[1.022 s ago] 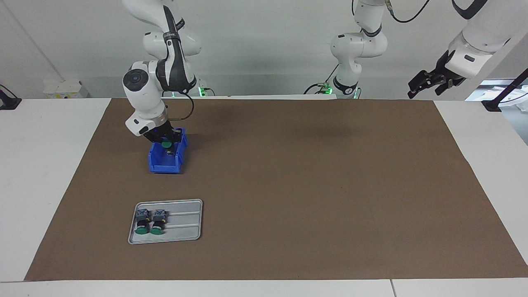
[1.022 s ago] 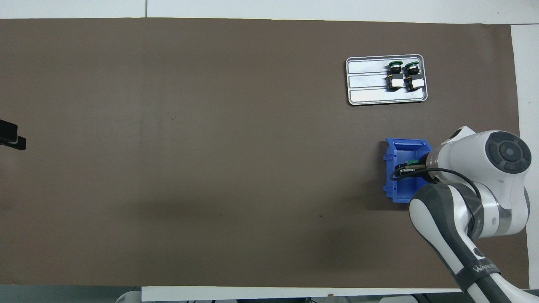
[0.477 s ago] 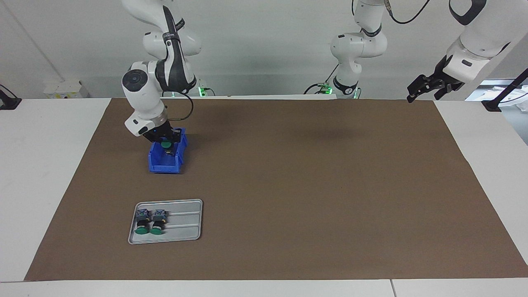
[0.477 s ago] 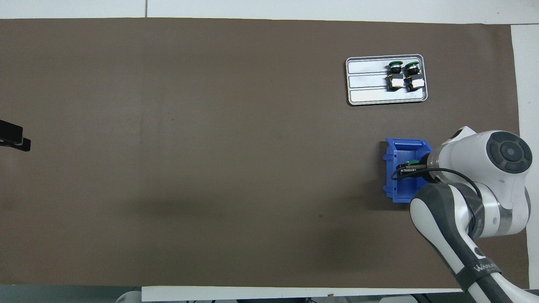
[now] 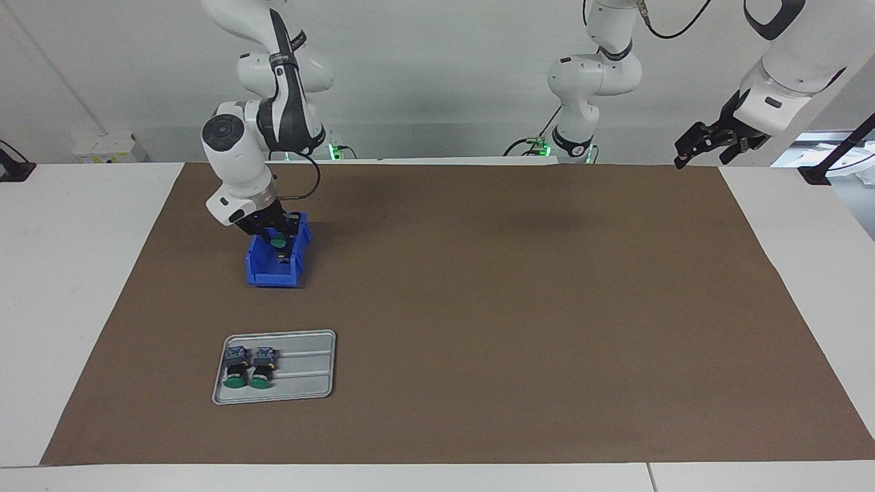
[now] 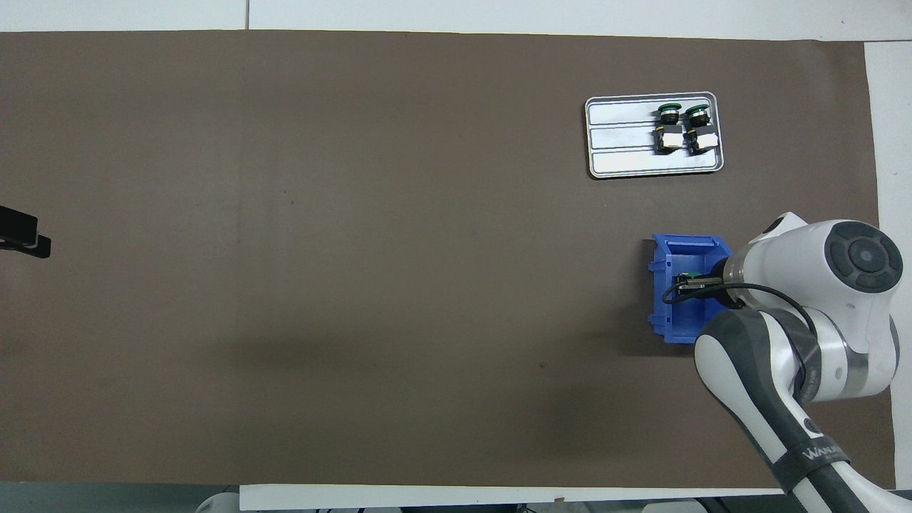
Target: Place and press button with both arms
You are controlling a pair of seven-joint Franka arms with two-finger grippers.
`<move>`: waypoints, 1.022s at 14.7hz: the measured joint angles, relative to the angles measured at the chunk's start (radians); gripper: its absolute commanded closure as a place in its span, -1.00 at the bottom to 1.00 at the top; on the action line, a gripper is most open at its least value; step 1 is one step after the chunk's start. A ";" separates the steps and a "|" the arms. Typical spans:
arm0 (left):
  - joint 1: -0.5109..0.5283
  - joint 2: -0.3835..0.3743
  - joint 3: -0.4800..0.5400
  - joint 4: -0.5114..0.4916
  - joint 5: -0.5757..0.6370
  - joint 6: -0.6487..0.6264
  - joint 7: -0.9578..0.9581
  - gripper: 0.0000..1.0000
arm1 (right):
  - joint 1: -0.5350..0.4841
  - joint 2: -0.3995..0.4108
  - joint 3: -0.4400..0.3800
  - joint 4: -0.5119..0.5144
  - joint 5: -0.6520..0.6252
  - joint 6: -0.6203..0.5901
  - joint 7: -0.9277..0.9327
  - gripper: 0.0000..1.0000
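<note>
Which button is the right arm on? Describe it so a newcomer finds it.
Find the blue bin at the right arm's end of the mat. The button sits in it, at the right end effector. The other two buttons lie on the grey tray.

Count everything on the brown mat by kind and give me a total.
Green buttons: 3, two lying on the tray, one at the right gripper in the bin
Metal tray: 1
Blue bin: 1
Total: 5

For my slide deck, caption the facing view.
Right gripper at a green button in the blue bin; left gripper waits aloft.
</note>
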 measured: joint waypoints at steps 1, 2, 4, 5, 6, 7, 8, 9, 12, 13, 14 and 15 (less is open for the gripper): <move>0.000 0.000 0.000 0.000 0.000 0.001 0.000 -1.00 | 0.000 -0.001 0.000 0.015 0.000 -0.022 0.000 -0.13; 0.000 0.000 0.000 0.000 0.000 0.006 0.001 -1.00 | 0.000 -0.005 0.000 0.040 0.000 -0.058 0.000 -0.35; 0.000 0.000 0.000 -0.001 0.000 0.027 0.002 -1.00 | 0.000 -0.015 0.000 0.122 0.000 -0.156 0.000 -0.98; 0.000 0.000 0.000 -0.002 0.000 0.035 0.005 -0.99 | -0.001 -0.020 0.000 0.174 0.000 -0.206 -0.001 -0.98; 0.000 0.000 0.000 -0.003 0.000 0.037 0.006 -1.00 | -0.001 -0.025 -0.001 0.229 0.000 -0.256 -0.003 -0.98; 0.000 0.000 0.000 -0.005 0.000 0.037 0.006 -1.00 | -0.001 -0.028 -0.001 0.291 0.000 -0.313 -0.005 -0.98; 0.000 0.000 0.000 -0.006 0.000 0.037 0.007 -1.00 | -0.002 -0.030 -0.001 0.361 0.000 -0.379 -0.008 -0.98; 0.000 0.000 0.000 -0.007 0.000 0.037 0.007 -1.00 | -0.004 -0.029 -0.001 0.438 0.000 -0.452 -0.010 -0.98; 0.000 0.000 0.000 -0.010 0.000 0.037 0.008 -1.00 | -0.011 0.003 -0.001 0.664 0.000 -0.655 -0.015 -0.98; 0.000 0.000 0.000 -0.011 0.000 0.037 0.008 -1.00 | -0.019 0.030 -0.002 0.741 0.000 -0.717 -0.019 -0.98; 0.000 0.000 0.000 -0.011 0.000 0.037 0.008 -1.00 | -0.028 0.064 -0.002 0.815 0.000 -0.765 -0.024 -0.98; 0.000 0.000 -0.001 -0.012 0.000 0.037 0.008 -1.00 | -0.039 0.096 -0.002 0.873 0.000 -0.796 -0.029 -0.98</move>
